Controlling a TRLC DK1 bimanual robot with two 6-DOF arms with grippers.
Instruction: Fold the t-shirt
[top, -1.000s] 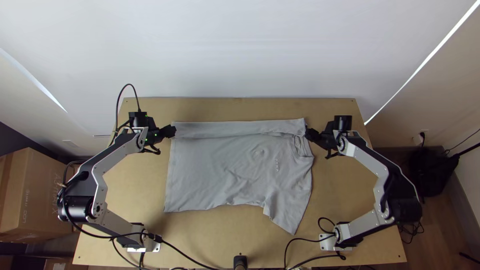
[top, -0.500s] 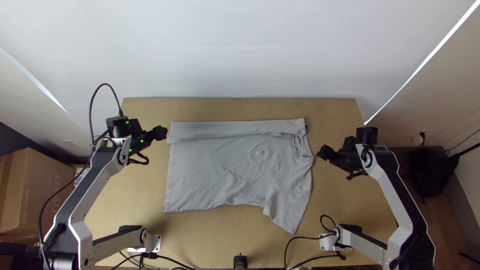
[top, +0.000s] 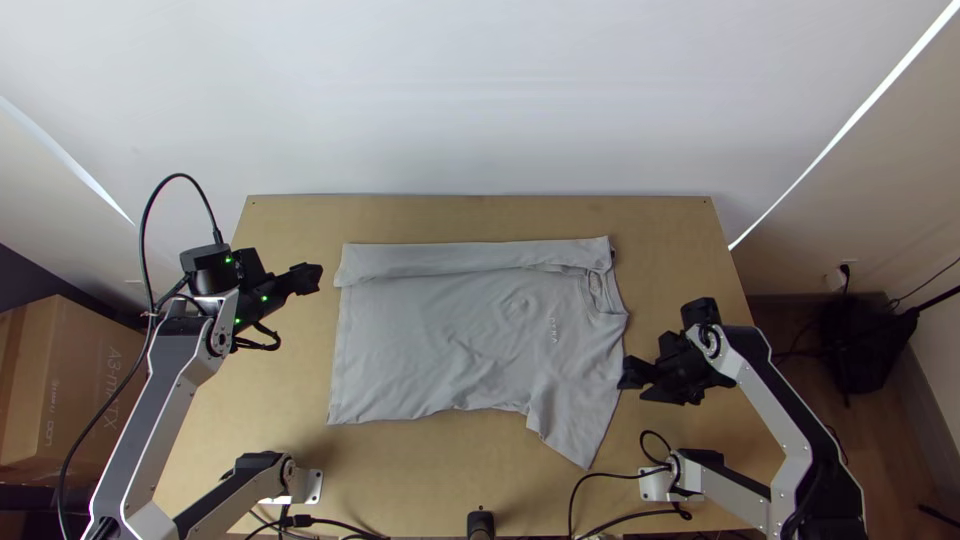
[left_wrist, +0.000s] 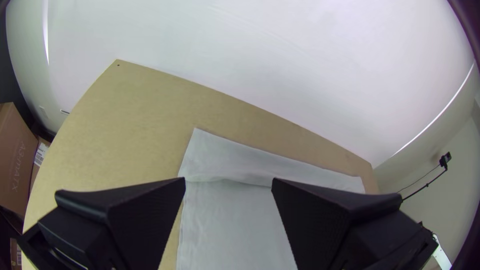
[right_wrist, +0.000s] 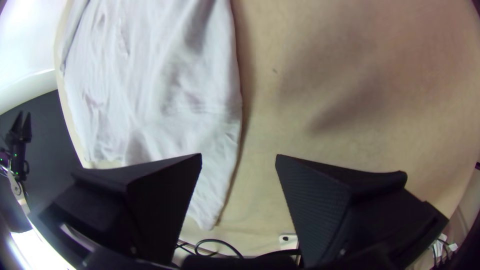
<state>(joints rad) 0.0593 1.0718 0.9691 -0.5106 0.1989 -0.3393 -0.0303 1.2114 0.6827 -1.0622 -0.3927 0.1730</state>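
Jaws parted, with nothing between them, the left gripper (left_wrist: 228, 181) hung just off the hem (top: 338, 370), near its far corner. From there the shirt (top: 450, 345) lay across the middle of the counter (top: 400, 480), its body spread nearly flat under a few soft wrinkles. Along its far side a long strip (top: 450, 260) was turned over onto the body, running from the hem to the shoulder beside the collar (top: 600, 305). The near sleeve (top: 575, 425) stuck out unfolded toward the counter's near edge. To its right the right gripper (right_wrist: 239, 155) hung close beside the shoulder edge, its jaws also wide and empty.

The far side fold looked done, so the step in hand seemed to be setting up for the near one. That would likely need the left jaws at the near hem corner, the right ones on the sleeve or its shoulder, and both lifting together to carry that side inward. Uneven lifting could skew the body or drag the strip loose.
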